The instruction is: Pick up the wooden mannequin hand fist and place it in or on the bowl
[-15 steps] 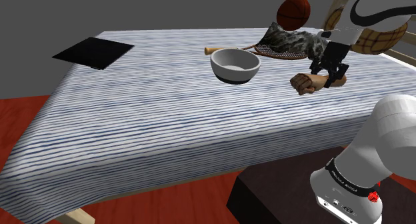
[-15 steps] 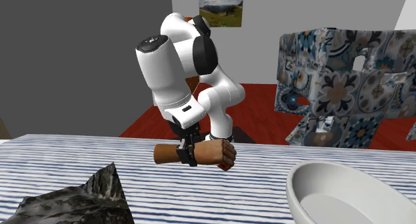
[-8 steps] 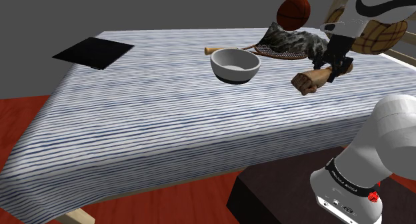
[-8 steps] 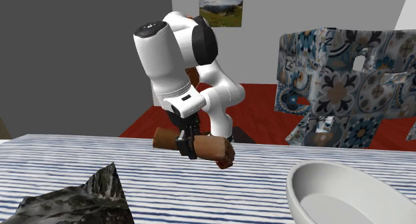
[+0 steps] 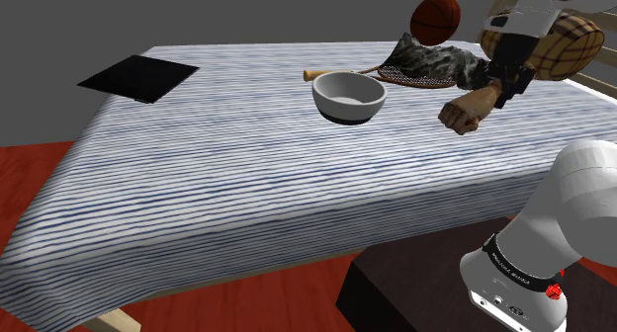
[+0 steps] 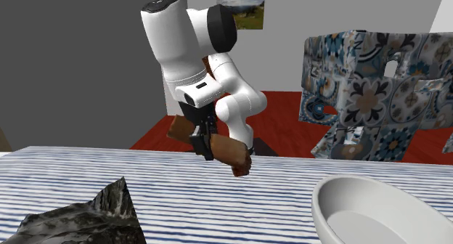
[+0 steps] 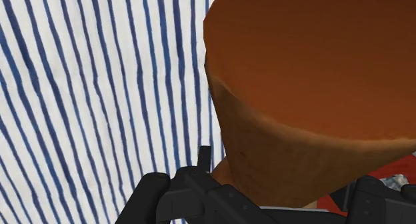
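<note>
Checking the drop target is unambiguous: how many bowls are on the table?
1: a grey bowl on the striped table, beside the mottled heap, which may hide another.

- Grey wall [image 5: 247, 14] across the top.
- Red floor [image 5: 30, 172] at lower left.
- Table [image 5: 247, 172] with blue-striped cloth at centre.
- Second exterior view: framed landscape [image 6: 240, 6] top centre, patterned armchair [image 6: 370, 90] at right.
</note>
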Controlling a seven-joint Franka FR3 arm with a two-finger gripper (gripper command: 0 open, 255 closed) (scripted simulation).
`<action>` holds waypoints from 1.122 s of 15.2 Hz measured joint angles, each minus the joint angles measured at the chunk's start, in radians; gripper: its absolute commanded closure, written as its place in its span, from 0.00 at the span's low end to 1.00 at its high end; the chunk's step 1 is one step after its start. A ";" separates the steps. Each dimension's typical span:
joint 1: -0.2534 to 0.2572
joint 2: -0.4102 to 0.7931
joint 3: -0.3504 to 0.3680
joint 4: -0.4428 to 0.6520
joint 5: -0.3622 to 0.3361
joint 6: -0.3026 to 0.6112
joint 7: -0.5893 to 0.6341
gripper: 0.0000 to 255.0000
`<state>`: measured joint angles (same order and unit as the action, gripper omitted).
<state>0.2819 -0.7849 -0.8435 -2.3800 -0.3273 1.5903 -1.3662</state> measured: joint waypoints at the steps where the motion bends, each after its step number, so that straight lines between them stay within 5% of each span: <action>1: 0.003 0.002 0.005 0.014 0.005 -0.012 0.001 1.00; 17: 0.028 0.024 0.086 0.205 0.074 -0.190 0.025 1.00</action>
<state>0.3096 -0.7612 -0.7572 -2.1749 -0.2537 1.4005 -1.3408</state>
